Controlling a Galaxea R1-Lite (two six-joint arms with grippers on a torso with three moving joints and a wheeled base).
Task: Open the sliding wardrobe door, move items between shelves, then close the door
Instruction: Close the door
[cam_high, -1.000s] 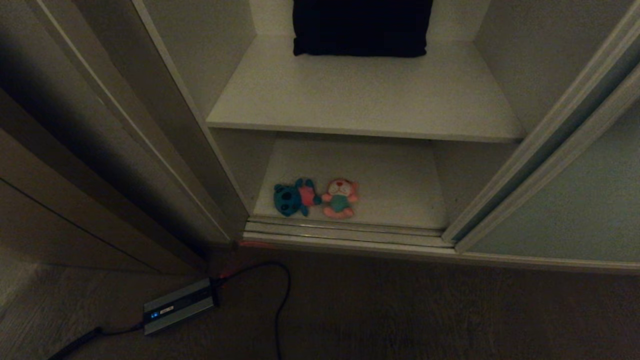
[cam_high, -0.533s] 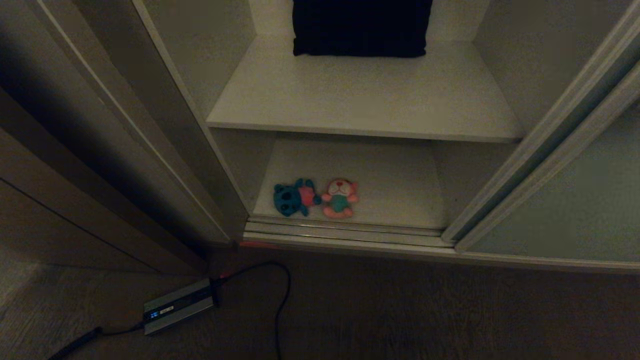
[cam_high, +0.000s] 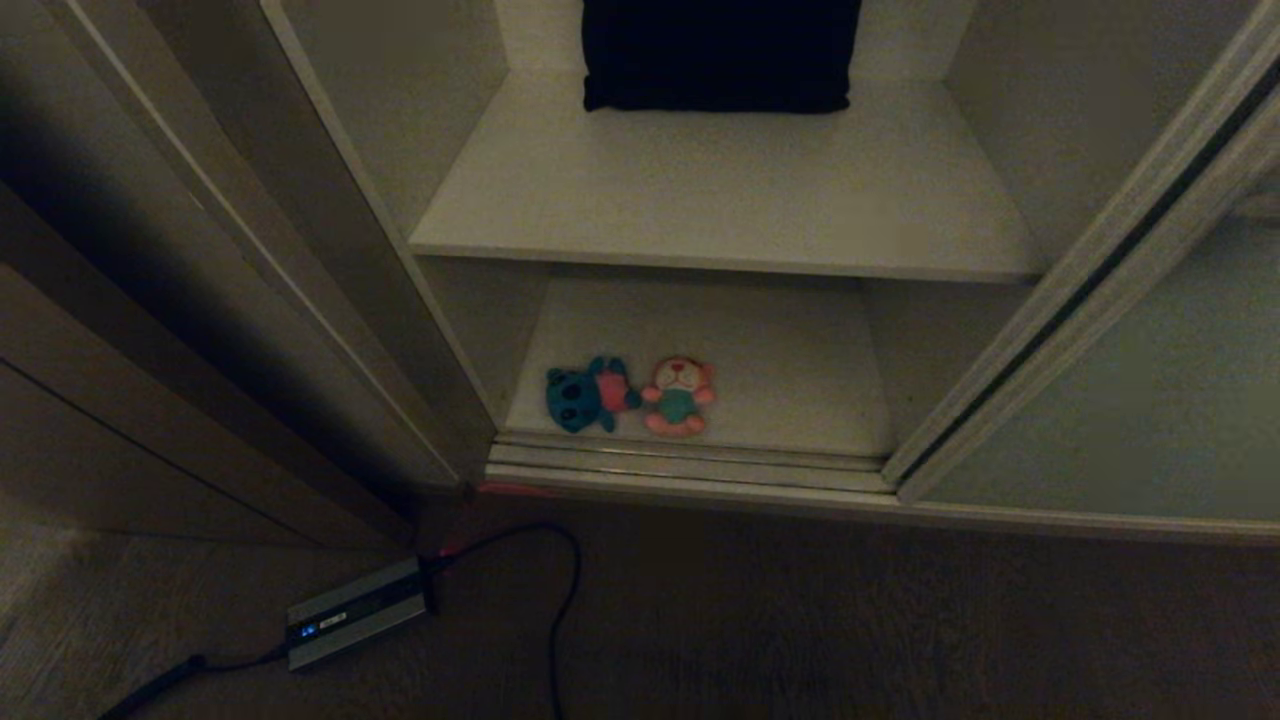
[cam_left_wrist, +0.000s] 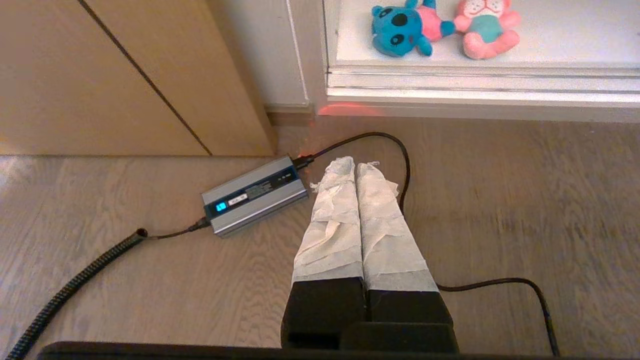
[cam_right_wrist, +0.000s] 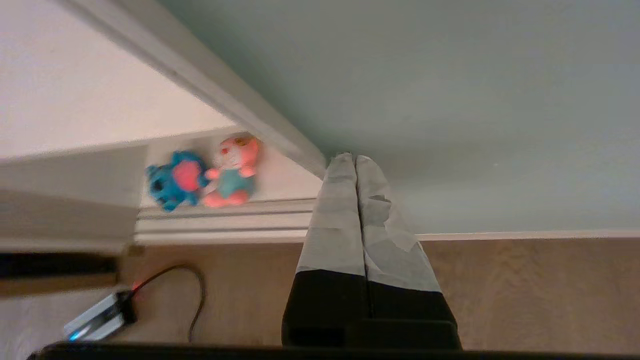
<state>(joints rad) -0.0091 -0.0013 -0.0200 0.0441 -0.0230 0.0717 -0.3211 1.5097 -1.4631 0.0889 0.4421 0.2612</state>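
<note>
Looking down from the head, the door (cam_high: 1120, 400) stands slid aside at right, baring the shelves (cam_high: 720, 190); both toys (cam_high: 630, 395) lie together on the lower one, likely already transferred.

Left wrist: the left tool (cam_left_wrist: 356, 167) hangs pressed together above the floor by a charger (cam_left_wrist: 255, 194), its label unreadable.

Right wrist: the right tool (cam_right_wrist: 348, 159), pressed together, sits at the door's edge.
</note>
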